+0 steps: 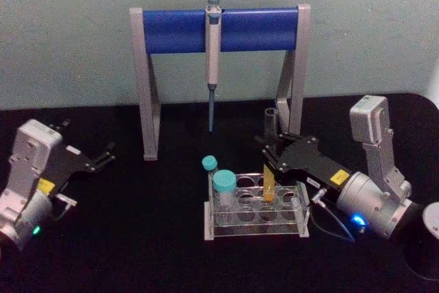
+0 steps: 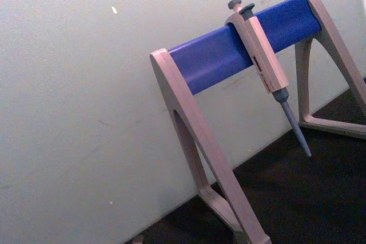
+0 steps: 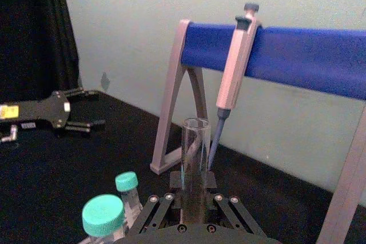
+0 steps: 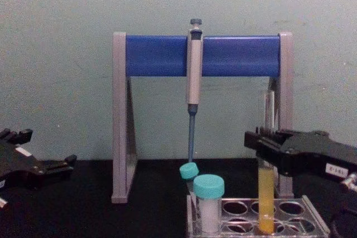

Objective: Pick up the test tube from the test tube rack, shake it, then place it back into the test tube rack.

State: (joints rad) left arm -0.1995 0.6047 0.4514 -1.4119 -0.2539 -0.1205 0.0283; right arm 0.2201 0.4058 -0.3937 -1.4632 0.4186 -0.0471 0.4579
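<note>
The right tool [image 1: 269, 150] is clenched on the test tube [image 1: 269, 189], which stands in the test tube rack [image 1: 255, 230] and has yellow liquid in its lower part. Two teal-capped vials [image 1: 224, 193] stand at the rack's left end. The bench [image 1: 137, 238] is black and the wall is pale green. Behind, a pipette [image 1: 213, 53] hangs on its stand [image 1: 175, 29]. The left tool [image 1: 89, 141] is released, well apart at the left.

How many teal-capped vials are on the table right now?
2. The nearer vial stands at the left end of the test tube rack; the farther vial is right behind it.
</note>
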